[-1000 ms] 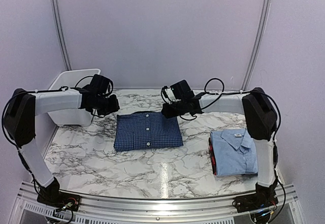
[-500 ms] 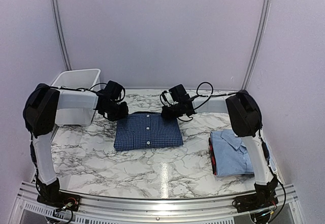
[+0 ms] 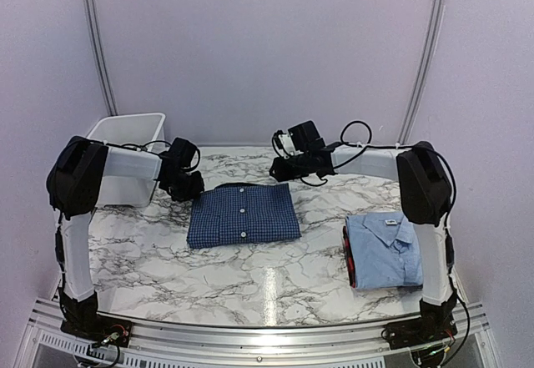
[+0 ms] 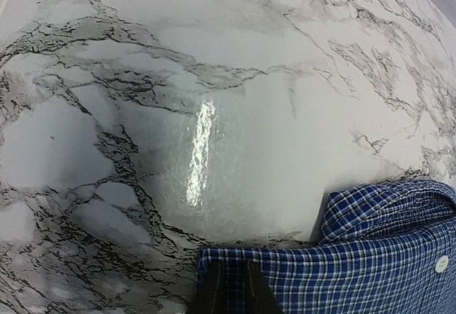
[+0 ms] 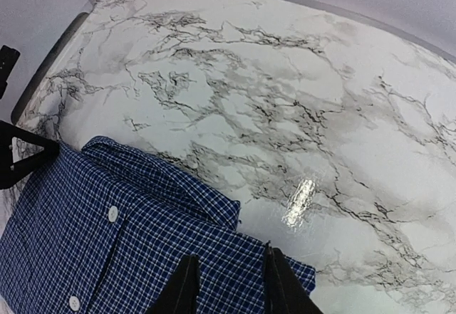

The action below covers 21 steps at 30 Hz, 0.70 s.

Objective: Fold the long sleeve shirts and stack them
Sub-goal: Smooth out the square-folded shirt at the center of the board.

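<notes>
1. Overhead, a white marble table (image 3: 167,259) with grey veins sits inside plain pale walls. A metal rail (image 3: 250,335) runs along the table's near edge, where both arms are bolted.
2. The dark blue checked shirt (image 3: 242,214) lies folded into a neat rectangle at the middle of the table, with its button placket up and its collar toward the far wall.
3. The light blue shirt (image 3: 385,249) lies folded near the right edge, well apart from the dark one. Its collar and white neck label point toward the far side.
4. The left gripper (image 4: 234,265) is low at the far left corner of the dark blue checked shirt. Its fingers are drawn nearly together over the cloth edge. Whether they pinch any fabric cannot be told.
5. The right gripper (image 5: 229,257) hangs over the shirt's far right corner. Its fingers are apart, checked cloth shows in the gap below them, and nothing is held.
6. A white bin (image 3: 125,134) stands at the far left corner of the table, just behind the left arm.
7. A red-edged item (image 3: 347,259) shows under the left side of the light blue shirt. What it is cannot be made out.
8. The table between the two shirts is bare marble, and a bright glare streak lies in front of the dark one.
</notes>
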Each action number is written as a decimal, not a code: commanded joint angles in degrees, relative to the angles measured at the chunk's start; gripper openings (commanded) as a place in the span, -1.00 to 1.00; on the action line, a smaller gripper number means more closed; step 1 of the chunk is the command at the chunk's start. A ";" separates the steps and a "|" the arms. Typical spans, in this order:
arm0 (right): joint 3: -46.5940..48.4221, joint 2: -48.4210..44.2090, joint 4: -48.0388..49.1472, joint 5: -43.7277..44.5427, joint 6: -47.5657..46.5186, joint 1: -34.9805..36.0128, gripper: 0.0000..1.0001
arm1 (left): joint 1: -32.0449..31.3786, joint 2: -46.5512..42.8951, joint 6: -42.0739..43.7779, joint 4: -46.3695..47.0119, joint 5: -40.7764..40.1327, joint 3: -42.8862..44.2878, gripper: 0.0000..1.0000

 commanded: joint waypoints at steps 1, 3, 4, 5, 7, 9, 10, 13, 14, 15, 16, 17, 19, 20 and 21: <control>-2.47 -0.42 0.80 -0.54 0.14 -0.47 -0.49 | 0.02 0.33 0.32 -1.40 0.58 1.49 -0.75; -2.85 0.43 1.00 -1.13 0.59 -0.78 -0.53 | 0.06 -0.31 0.65 -1.62 0.98 1.98 -0.74; -3.21 0.76 1.33 -1.34 0.86 -0.94 -0.54 | 0.06 -0.50 0.88 -1.73 1.26 2.26 -0.74; -3.60 1.03 1.85 -1.46 1.04 -1.32 -0.54 | 0.05 -0.71 1.14 -1.95 1.58 2.59 -0.74; -4.17 1.74 2.62 -2.01 1.52 -1.89 -0.54 | 0.01 -0.86 1.60 -2.40 1.80 3.13 -0.74; -3.81 3.24 2.65 -2.49 1.68 -2.61 -0.55 | -0.06 -1.10 1.96 -2.70 2.90 3.47 -0.74; -3.47 4.10 2.28 -2.54 1.71 -2.89 -0.55 | -0.03 -1.16 2.08 -2.73 3.43 3.48 -0.74; -2.40 6.08 1.53 -3.11 1.59 -3.44 -0.55 | -0.03 -1.84 2.49 -3.03 4.17 3.57 -0.74; -2.06 6.45 1.30 -3.23 1.60 -3.51 -0.55 | -0.15 -2.11 2.67 -3.12 4.27 3.57 -0.73; -1.75 6.83 0.94 -3.25 1.68 -3.58 -0.55 | -0.13 -2.49 2.76 -3.23 4.40 3.57 -0.73; -1.62 6.87 0.68 -3.25 1.76 -3.58 -0.54 | -0.16 -2.94 2.85 -3.37 4.54 3.53 -0.71; -1.65 6.65 0.61 -3.25 1.82 -3.64 -0.54 | -0.20 -3.47 2.98 -3.47 4.72 3.49 -0.70; -1.90 5.94 0.56 -2.97 2.00 -3.57 -0.50 | -0.42 -5.08 3.19 -3.80 5.06 3.31 -0.66; -1.95 5.41 0.41 -2.79 1.98 -3.57 -0.46 | -0.64 -5.82 3.39 -4.05 5.13 3.19 -0.64; -1.84 4.70 0.09 -2.51 1.89 -3.56 -0.43 | -0.84 -6.92 3.61 -4.31 5.02 3.02 -0.60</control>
